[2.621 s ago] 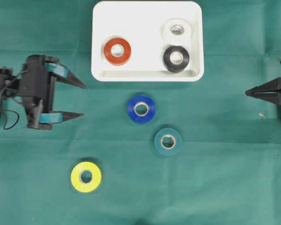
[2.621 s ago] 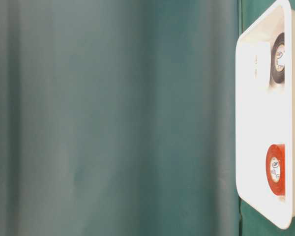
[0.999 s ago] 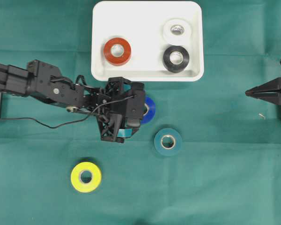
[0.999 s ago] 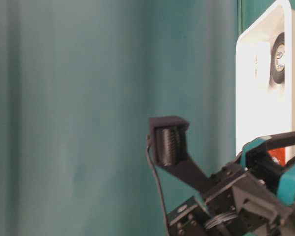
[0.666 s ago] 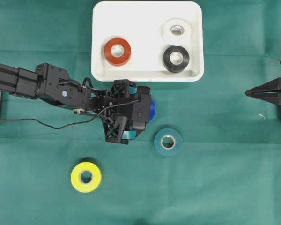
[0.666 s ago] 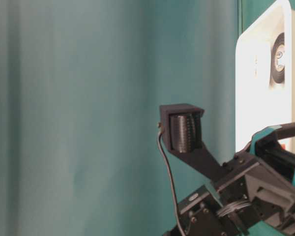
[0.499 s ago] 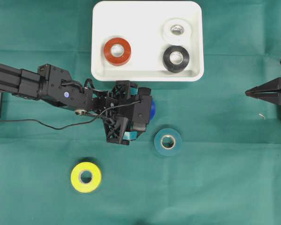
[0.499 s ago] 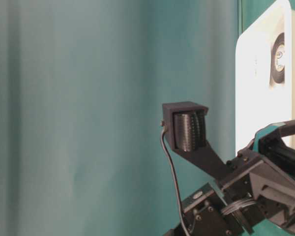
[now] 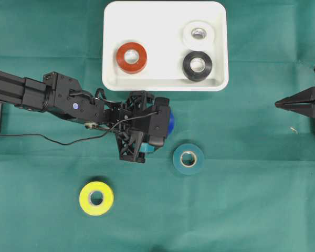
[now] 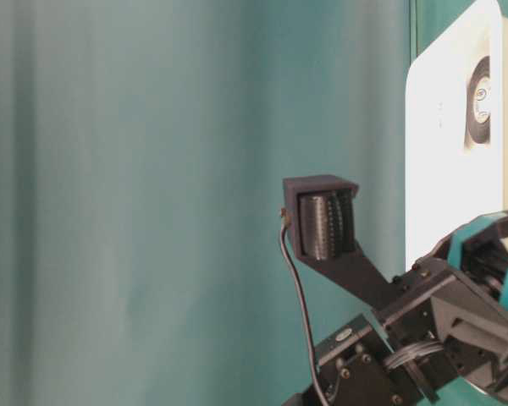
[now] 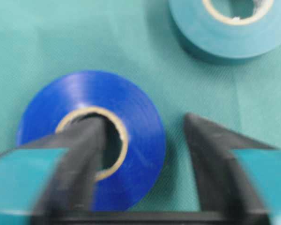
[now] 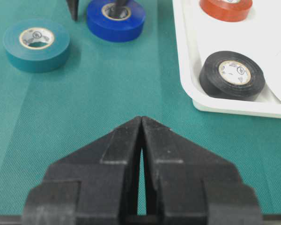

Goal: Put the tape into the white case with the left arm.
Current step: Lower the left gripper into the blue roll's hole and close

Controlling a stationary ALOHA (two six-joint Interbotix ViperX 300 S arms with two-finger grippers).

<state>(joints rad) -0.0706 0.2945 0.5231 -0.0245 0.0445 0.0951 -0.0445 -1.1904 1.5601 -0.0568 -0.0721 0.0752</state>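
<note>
Blue tape roll [image 11: 91,136] sat between the fingers of the left hand [image 11: 145,159], one finger [image 11: 84,150] dropped into the cardboard core and the other [image 11: 210,154] outside the wall, with a gap visible between that outer finger and the roll. The fingers straddled the roll's wall but were not seen pressing it; whether a grip had formed could not be told. This inside-and-outside placement is judged to suit pinching a flat ring by its wall. The left arm [image 9: 47,97] reached in from the left, its wrist over the roll and the hand pointing down at the green cloth of the counter [image 9: 252,210].

The roll lay on the cloth just near of the white case [image 9: 163,84], not yet in it. The case already held a red roll [image 9: 131,56], a white roll [image 9: 198,33] and a black roll [image 9: 197,65]. A teal roll [image 9: 188,158] lay just right of the hand, a yellow roll [image 9: 96,198] nearer and to the left. The right hand [image 12: 141,140] rested at the far right, fingers closed together, holding nothing.
</note>
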